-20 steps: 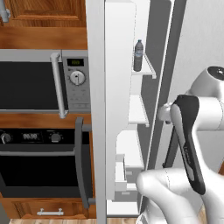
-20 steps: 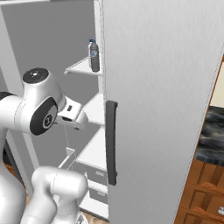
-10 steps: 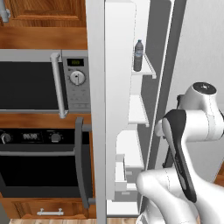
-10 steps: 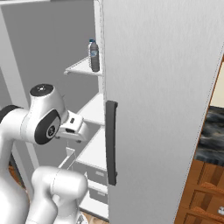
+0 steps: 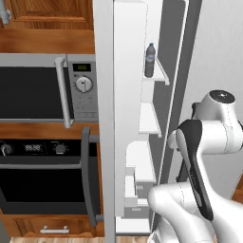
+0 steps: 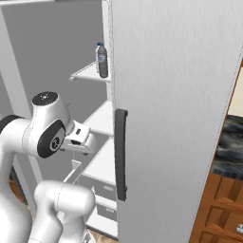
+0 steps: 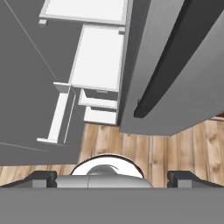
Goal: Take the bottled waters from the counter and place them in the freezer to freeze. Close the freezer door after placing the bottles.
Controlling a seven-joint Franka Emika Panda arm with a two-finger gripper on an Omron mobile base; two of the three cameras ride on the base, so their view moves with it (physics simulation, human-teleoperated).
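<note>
With one bottle (image 5: 150,60) already standing upright on an upper shelf (image 6: 90,72) inside the freezer (image 5: 128,57), the arm has pulled back and dropped from where it was a second ago, its elbow sinking lower in both base views and the hand tucking in near the robot's own body. From the hand view the camera looks steeply down past white bins (image 7: 98,57) to the wood floor (image 7: 144,146), with the fingertips (image 7: 43,176) set wide apart at the two bottom corners and nothing between them. Nothing in the freezer appears to have shifted over that second; the bottle holds the same spot, and the base has not driven. The retreat reads as the end of a placement, with the arm clearing the opening. A tall grey door (image 6: 180,109) with a dark handle (image 6: 120,154) stands to the right, and the oven (image 5: 42,190) and microwave (image 5: 47,90) sit to the left. Whether more bottles wait on the counter (image 6: 230,147), glimpsed at far right, cannot be told; the freezer is not yet shut.
</note>
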